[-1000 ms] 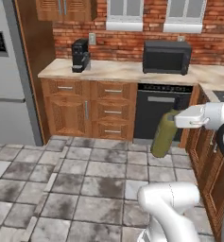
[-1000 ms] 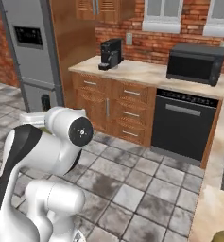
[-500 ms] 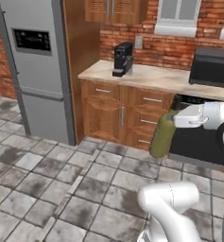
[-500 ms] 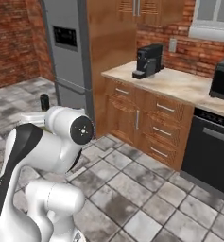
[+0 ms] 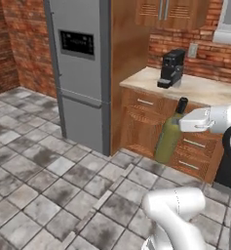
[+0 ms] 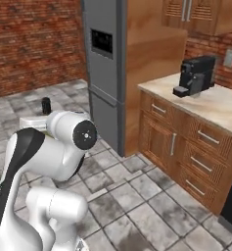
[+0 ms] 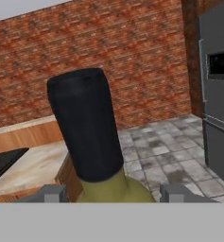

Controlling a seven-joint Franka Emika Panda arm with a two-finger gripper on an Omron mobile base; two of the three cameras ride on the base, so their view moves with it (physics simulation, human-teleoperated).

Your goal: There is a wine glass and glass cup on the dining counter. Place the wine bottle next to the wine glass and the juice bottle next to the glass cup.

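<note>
fridge: tall grey unit with a dark panel on its door, standing on the floor by the brick wall, left of the wood panel; also in right base view.
floor: grey mottled tiles, spread in front of fridge and cabinets.
cabinets: wooden base units with drawers and metal handles, right of the fridge; beige desk on top.
arm: white with dark joints, big in the lower left of right base view; its forearm reaches in from the right edge of left base view.
coffee machine: black, upright on the desk, under the upper cupboards; seen too in right base view.
wine bottle: olive-green body, dark neck and top, held in the air in front of the cabinet drawers, leaning slightly, off the floor. In hand view its dark top rises large between the finger tips.
gripper: at the bottle's shoulder just under the neck, jaws closed on the wine bottle, one tip each side of the green shoulder in hand view.
</note>
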